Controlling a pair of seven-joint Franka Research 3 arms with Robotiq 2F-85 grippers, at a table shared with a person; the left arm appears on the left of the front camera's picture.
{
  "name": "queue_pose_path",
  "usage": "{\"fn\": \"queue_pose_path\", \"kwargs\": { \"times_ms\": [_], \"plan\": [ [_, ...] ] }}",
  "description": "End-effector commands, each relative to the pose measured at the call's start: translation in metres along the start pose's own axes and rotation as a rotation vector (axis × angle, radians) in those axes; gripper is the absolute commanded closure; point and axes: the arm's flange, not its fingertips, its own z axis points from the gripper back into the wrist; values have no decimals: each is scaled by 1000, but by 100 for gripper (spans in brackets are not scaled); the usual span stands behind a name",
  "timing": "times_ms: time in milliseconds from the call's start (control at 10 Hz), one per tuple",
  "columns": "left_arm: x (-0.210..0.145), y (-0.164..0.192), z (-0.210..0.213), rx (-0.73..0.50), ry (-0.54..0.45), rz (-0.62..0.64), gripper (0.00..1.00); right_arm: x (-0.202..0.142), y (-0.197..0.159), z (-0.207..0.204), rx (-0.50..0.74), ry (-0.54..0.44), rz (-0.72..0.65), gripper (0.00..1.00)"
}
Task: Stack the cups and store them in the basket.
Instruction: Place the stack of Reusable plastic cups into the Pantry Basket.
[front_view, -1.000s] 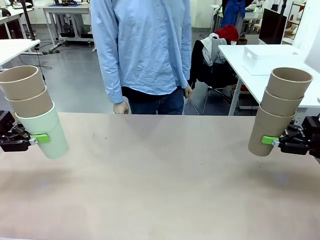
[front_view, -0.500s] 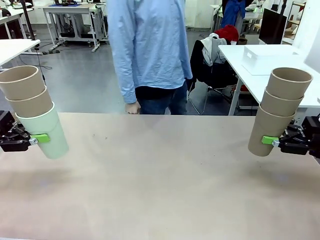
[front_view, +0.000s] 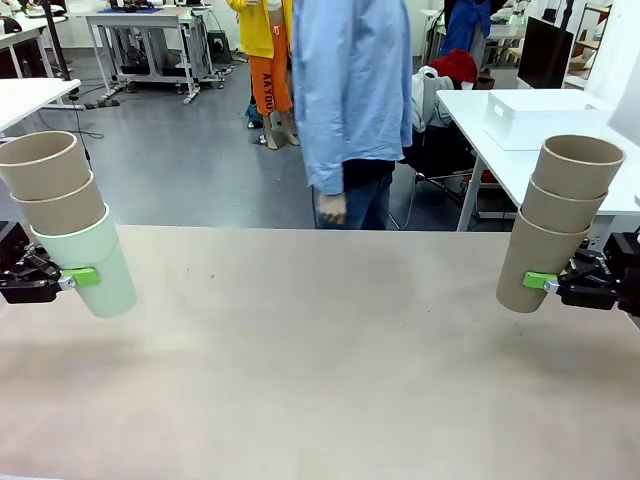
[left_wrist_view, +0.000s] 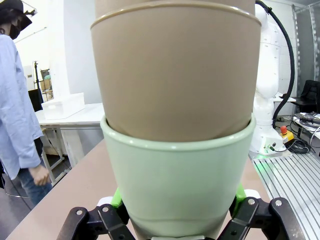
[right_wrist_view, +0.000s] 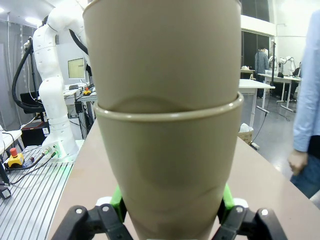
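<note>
My left gripper (front_view: 78, 277) is shut on a mint green cup (front_view: 92, 262) at the table's left edge. Two tan cups (front_view: 50, 185) are nested in it, and the stack hangs above the table with its top leaning left. In the left wrist view the green cup (left_wrist_view: 180, 185) sits between the green pads (left_wrist_view: 116, 197). My right gripper (front_view: 540, 281) is shut on the lowest of three nested tan cups (front_view: 555, 225) at the right edge; that stack (right_wrist_view: 167, 150) leans right. The basket (front_view: 540, 115), a white bin, stands on a side table at the back right.
A person in a light blue shirt (front_view: 350, 90) stands at the far edge of the table (front_view: 320, 370), turned sideways, one hand (front_view: 330, 207) hanging near the edge. White tables (front_view: 500, 130) and a chair with clothes stand behind.
The person has walked to the right along the far side and turned sideways. Both arms and both cup stacks have stayed still.
</note>
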Motion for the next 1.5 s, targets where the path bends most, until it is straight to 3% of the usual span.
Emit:
{"fn": "queue_pose_path", "kwargs": {
  "times_ms": [0,1400],
  "plan": [
    [3,-1,0,-4,-8,-12,12,4,1,2,1,5,10,15],
    [3,-1,0,-4,-8,-12,12,4,1,2,1,5,10,15]
  ]
}}
